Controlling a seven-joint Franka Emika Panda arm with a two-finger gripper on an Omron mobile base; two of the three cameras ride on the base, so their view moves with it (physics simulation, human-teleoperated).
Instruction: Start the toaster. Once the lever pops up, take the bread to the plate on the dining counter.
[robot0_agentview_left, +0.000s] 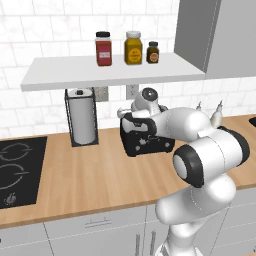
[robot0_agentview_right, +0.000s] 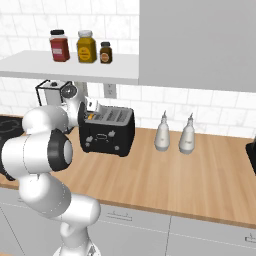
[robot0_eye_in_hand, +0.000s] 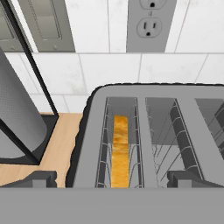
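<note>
Early stage by my read: the bread (robot0_eye_in_hand: 120, 151) sits edge-up in the left slot of the toaster (robot0_agentview_right: 106, 131) as the hand view has it, well down between the wire guides, so nothing has been carried anywhere yet; whether the lever has been pressed I cannot tell, it is not clearly visible. Left to do, as far as I can judge: get the toaster going if it isn't, wait for the pop, pull the slice out, take it to the plate on the dining counter. The toaster stands on the wood surface (robot0_agentview_left: 95, 175) against the tiled wall, just beside the paper towel holder (robot0_agentview_left: 81, 118), under a white shelf (robot0_agentview_left: 110, 70) with three jars, two white bottles (robot0_agentview_right: 174, 133) off to its other side. The pincer (robot0_eye_in_hand: 111, 178) hovers right above the toaster's near top edge, looking down into the slots; its dark tips stand wide apart, one just off the toaster's left side, the other over the slotted top near the second slot, nothing between them, so open and empty. The bread lies directly ahead of and below the pincer, roughly centred between the tips, not touching them. A wall outlet (robot0_eye_in_hand: 152, 24) is behind.
</note>
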